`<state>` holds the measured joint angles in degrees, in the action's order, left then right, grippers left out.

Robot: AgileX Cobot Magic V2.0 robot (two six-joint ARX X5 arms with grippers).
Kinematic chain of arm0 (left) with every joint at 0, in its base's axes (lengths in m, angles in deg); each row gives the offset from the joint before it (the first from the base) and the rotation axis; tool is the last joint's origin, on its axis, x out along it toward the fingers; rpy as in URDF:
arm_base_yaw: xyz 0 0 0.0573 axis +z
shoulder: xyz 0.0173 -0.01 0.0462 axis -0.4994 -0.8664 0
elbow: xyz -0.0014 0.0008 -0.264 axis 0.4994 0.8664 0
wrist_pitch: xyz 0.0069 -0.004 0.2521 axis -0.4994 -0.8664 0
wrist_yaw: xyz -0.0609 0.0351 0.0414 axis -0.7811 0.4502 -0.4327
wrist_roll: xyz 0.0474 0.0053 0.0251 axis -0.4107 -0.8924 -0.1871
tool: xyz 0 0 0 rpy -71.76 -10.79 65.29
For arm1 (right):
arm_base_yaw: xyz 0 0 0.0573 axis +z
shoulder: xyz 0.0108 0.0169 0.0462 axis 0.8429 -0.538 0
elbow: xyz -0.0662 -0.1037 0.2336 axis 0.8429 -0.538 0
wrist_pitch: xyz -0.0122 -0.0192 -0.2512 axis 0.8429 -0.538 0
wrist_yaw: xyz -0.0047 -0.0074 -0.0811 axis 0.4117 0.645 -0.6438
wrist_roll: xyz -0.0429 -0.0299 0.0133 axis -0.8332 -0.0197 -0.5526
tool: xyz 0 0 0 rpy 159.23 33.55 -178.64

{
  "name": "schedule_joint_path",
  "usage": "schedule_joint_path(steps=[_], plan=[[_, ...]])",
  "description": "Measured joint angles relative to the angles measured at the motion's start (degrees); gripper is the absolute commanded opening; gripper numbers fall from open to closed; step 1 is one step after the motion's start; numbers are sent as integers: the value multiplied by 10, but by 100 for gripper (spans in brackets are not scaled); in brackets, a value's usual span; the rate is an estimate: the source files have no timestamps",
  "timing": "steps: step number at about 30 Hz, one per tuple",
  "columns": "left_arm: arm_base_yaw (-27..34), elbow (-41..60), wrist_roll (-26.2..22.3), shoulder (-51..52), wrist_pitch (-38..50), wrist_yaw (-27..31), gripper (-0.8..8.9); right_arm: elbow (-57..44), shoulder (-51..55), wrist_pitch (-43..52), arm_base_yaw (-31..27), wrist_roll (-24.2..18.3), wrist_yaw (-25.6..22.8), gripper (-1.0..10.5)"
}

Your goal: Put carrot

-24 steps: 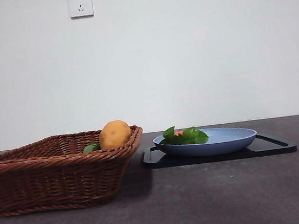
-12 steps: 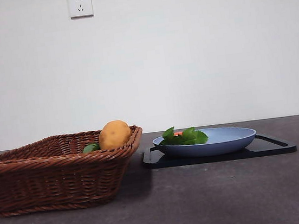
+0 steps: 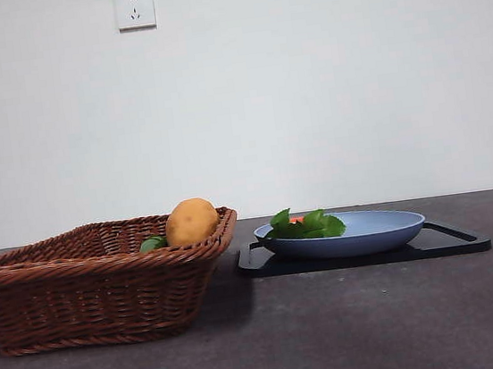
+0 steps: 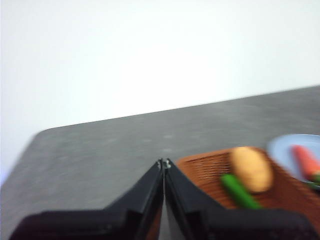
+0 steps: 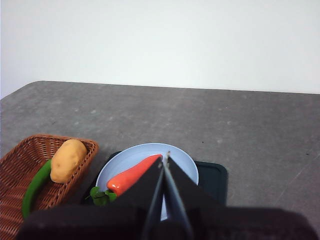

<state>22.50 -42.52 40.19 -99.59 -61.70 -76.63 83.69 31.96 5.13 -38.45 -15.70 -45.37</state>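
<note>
The carrot [image 5: 131, 177], orange-red with green leaves [image 3: 305, 224], lies in the blue plate [image 3: 369, 232] on the black tray [image 3: 451, 240]. In the left wrist view the carrot [image 4: 306, 161] shows at the picture's edge. My right gripper [image 5: 165, 156] is shut and empty, high above the table, back from the plate. My left gripper [image 4: 163, 162] is shut and empty, high above the table, back from the wicker basket [image 4: 210, 167]. Neither gripper shows in the front view.
The wicker basket [image 3: 96, 279] stands left of the tray and holds a yellow-orange potato-like ball [image 3: 190, 221] and a long green item [image 5: 35, 187]. Bare grey tabletop [image 3: 354, 324] lies in front and to the right.
The black arm tip at the front view's top left corner has gone out of view. The carrot, plate and basket have not moved.
</note>
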Motion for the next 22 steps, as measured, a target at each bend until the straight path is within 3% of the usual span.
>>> schedule_joint_path(steps=[7, 15, 22], plan=[[101, 141, 4, 55, 64, -1, 8, 0, 0, 0, 0, 0, 0, 4], [110, 237, 12, 82, 87, -2, 8, 0, 0, 0, 0, 0, 0, 4], [110, 259, 12, 96, 89, -3, 8, 0, 0, 0, 0, 0, 0, 3]])
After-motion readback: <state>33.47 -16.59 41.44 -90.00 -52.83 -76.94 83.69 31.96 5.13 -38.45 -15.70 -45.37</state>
